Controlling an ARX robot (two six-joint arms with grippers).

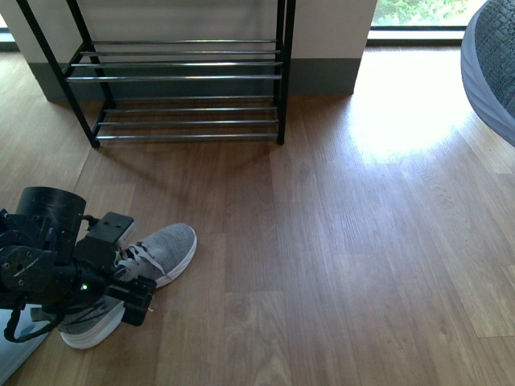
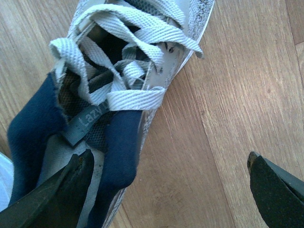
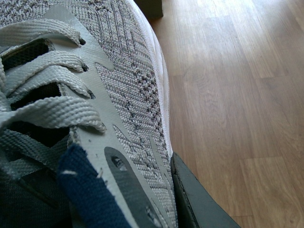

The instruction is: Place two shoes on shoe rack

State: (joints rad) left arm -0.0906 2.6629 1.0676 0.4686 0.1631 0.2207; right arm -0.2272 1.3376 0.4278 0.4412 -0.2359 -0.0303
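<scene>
Currently the left gripper (image 2: 169, 161) hangs low over the grey sneaker (image 1: 165, 249), which lies on the wooden floor (image 1: 362, 241) well in front of the shoe rack (image 1: 185, 78), toe pointed toward the rack. The jaws are spread wide. One finger (image 2: 66, 190) is seen above the dark collar opening, and the other is set over bare floor beside the white sole.

The step in hand is judged to be the grasp of this sneaker. It is best done if the inner finger is lowered inside the collar and the outer finger is kept just outside the side wall, so that the wall is pinched between them. The loose laces and the tongue tab should be kept clear of the pads, since a grip on them alone would let the shoe swing. The bite should be taken deep enough that the knit does not simply fold.

A second sneaker (image 3: 123, 85) fills the right wrist view. There the right gripper (image 3: 156, 199) shows only one finger, pressed against the sole's side, so a closed hold on it is judged. No shoe is seen on the rack's rods.
</scene>
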